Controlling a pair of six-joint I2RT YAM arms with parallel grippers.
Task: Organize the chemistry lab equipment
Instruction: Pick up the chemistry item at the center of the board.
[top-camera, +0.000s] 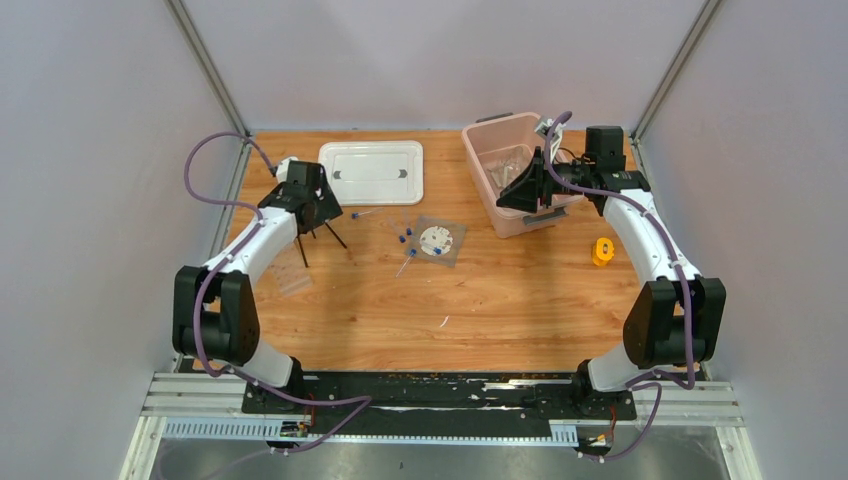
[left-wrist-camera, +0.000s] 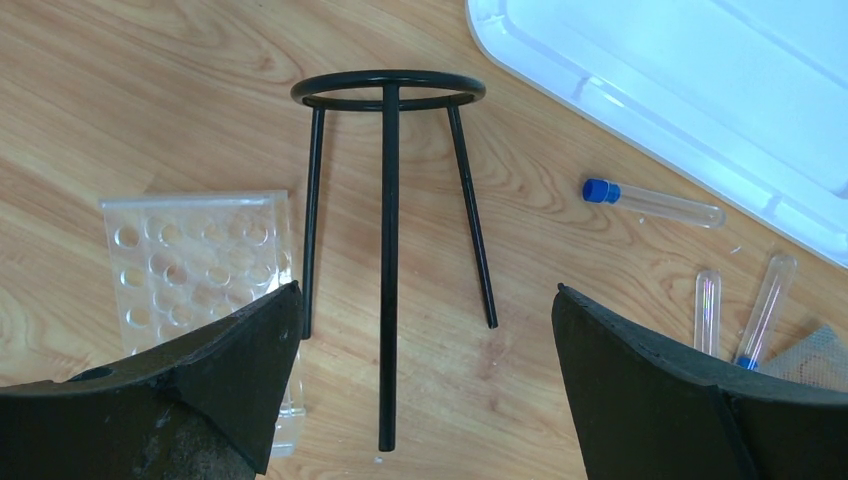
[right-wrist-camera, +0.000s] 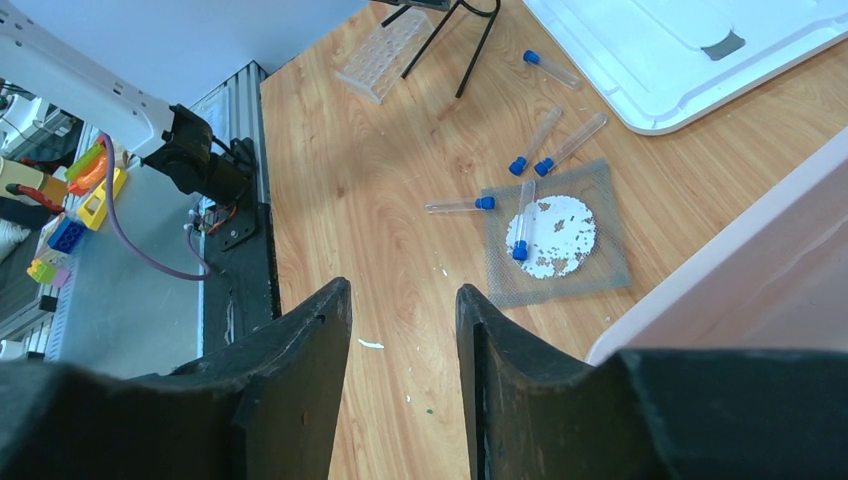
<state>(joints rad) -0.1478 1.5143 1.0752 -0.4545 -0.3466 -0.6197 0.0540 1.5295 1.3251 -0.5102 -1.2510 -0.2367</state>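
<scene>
The black wire ring tripod (left-wrist-camera: 388, 200) lies on the wood with its legs pointing toward my open, empty left gripper (left-wrist-camera: 425, 290), which hovers just above it (top-camera: 310, 205). The clear tube rack (left-wrist-camera: 200, 262) lies beside the left finger (left-wrist-camera: 200, 380). A grey mesh square with a white disc (top-camera: 437, 241) lies mid-table, also in the right wrist view (right-wrist-camera: 552, 235), with blue-capped tubes (top-camera: 405, 240) on and around it. More tubes (left-wrist-camera: 650, 200) lie by the tripod. My right gripper (right-wrist-camera: 403, 285) is open, empty, and held over the pink bin (top-camera: 520, 190). No small triangle shows.
The pink bin (top-camera: 483, 150) stands at the back right with something clear inside. Its white lid (top-camera: 371, 172) lies flat at the back centre, near the tripod (left-wrist-camera: 700, 90). A small orange object (top-camera: 601, 251) sits right of the bin. Walls close both sides.
</scene>
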